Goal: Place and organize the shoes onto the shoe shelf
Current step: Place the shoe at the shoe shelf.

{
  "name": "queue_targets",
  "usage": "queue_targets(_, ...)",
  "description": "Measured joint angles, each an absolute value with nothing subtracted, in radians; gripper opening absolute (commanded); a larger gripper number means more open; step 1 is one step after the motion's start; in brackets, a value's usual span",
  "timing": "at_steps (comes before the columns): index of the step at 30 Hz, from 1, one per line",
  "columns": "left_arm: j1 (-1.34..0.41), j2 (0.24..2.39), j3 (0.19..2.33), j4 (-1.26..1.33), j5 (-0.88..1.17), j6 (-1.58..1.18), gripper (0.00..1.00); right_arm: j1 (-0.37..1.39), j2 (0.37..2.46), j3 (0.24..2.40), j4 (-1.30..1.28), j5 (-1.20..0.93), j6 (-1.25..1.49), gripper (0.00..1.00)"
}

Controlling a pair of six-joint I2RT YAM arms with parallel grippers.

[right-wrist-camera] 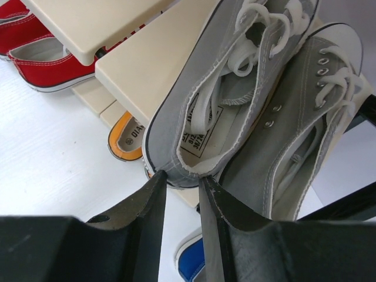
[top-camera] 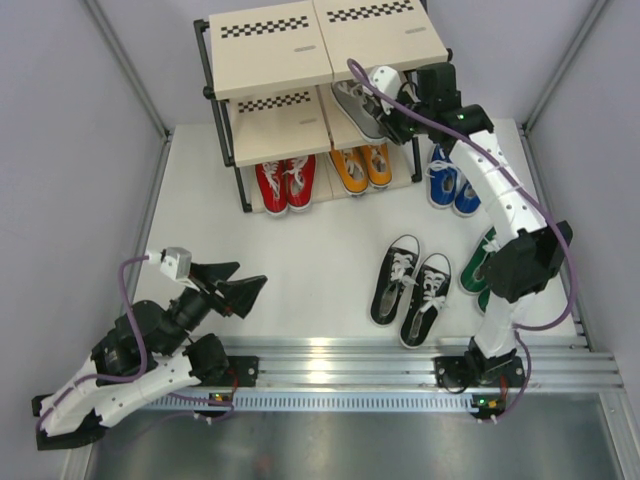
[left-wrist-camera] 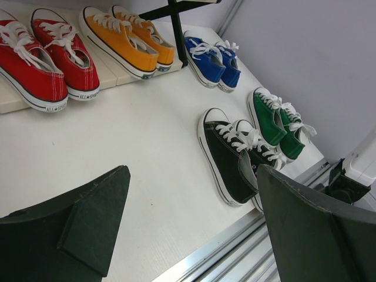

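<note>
While the right gripper [right-wrist-camera: 179, 197] presses its fingertips against the outside of the heel of one of the grey shoes [right-wrist-camera: 276, 117], the pair lies over the middle board of the shoe shelf [right-wrist-camera: 147, 64] at the upper centre of the wrist frame, heels overhanging its edge. This looks like the placing step. Next, probably a push deeper, then a retreat without dragging them back. The left gripper [top-camera: 235, 285] hangs wide open at lower left.
</note>
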State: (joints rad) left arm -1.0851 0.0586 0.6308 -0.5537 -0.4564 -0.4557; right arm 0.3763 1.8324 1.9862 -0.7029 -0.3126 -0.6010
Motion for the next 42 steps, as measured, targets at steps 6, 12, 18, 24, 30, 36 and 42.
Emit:
queue_targets(6,-1.085,0.059,0.628,-0.554,-0.456,-0.453,0.95,0.377,1.841,1.998,-0.707,-0.323,-0.601,0.28)
queue_targets(12,-1.085,0.059,0.627,-0.554,-0.456,-0.452,0.95,0.385,1.851,2.018,-0.717,-0.338,-0.597,0.27)
queue_targets(18,-1.085,0.059,0.627,-0.554,-0.457,-0.450,0.95,0.387,1.853,2.019,-0.718,-0.353,-0.590,0.27)
queue_targets(24,-1.085,0.059,0.627,-0.554,-0.456,-0.449,0.95,0.388,1.853,2.019,-0.718,-0.362,-0.590,0.27)
queue_targets(30,-1.085,0.059,0.627,-0.554,-0.456,-0.449,0.94,0.389,1.852,2.019,-0.717,-0.369,-0.583,0.28)
queue_targets(36,-1.085,0.059,0.627,-0.554,-0.456,-0.446,0.95,0.389,1.799,1.977,-0.722,-0.370,-0.582,0.32)
queue_targets(42,-1.085,0.061,0.627,-0.554,-0.457,-0.446,0.98,0.380,1.657,1.864,-0.721,-0.390,-0.579,0.39)
